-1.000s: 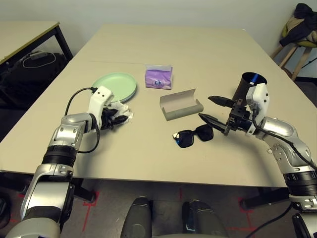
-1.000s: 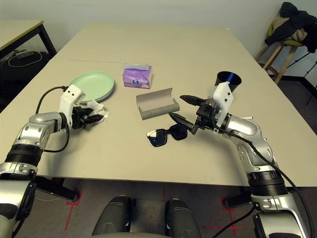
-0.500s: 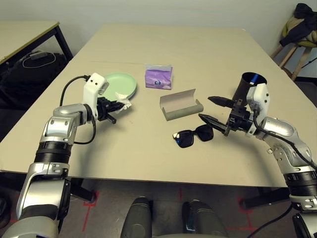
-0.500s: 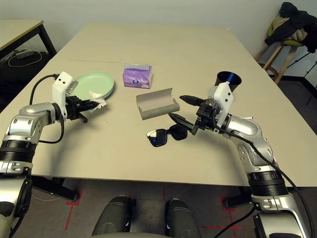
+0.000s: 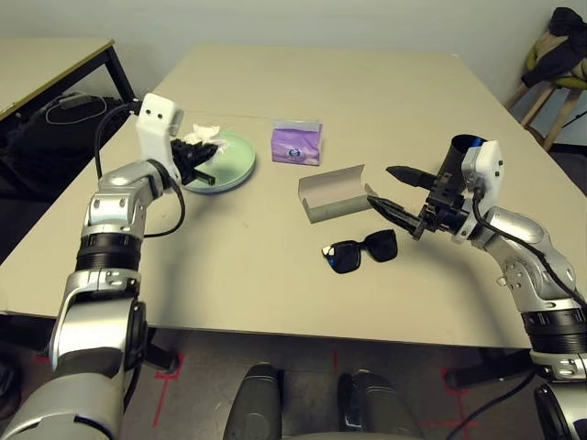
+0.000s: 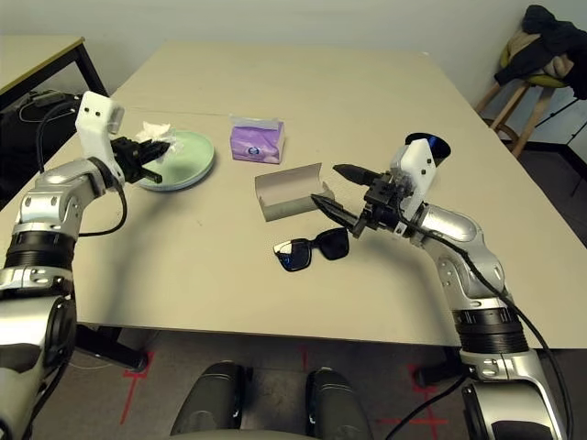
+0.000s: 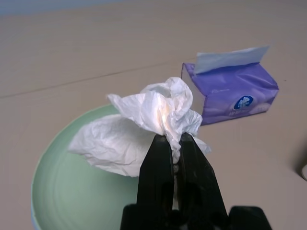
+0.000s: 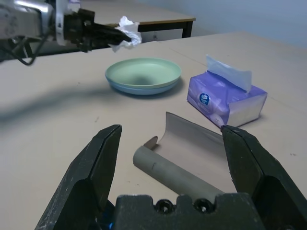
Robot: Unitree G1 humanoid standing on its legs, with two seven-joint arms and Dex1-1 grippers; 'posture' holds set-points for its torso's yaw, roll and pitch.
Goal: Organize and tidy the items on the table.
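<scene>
My left gripper [image 5: 207, 152] is shut on the crumpled white tissue [image 5: 202, 132] and holds it in the air over the near left rim of the stacked green and pale blue plates [image 5: 231, 160]; the pinch is close up in the left wrist view, gripper [image 7: 172, 140], tissue [image 7: 144, 122]. My right gripper [image 5: 381, 186] hovers open just right of the open grey glasses case [image 5: 335, 192], above the black sunglasses [image 5: 359, 252]. The purple tissue pack [image 5: 295, 144] stands behind the case. The black cup [image 5: 456, 158], with the blue-white pen [image 5: 470, 142] in it, is behind my right wrist.
The beige table [image 5: 266, 275] has bare room in front and at the far end. A smaller black-legged table [image 5: 46, 64] and a dark bag [image 5: 50, 133] lie off to the left. A stool with clothes [image 5: 555, 55] stands at the back right.
My left arm has lifted the tissue off the table beside the plates and carried it up and back over them. My right gripper has risen slightly toward the case, still open.
</scene>
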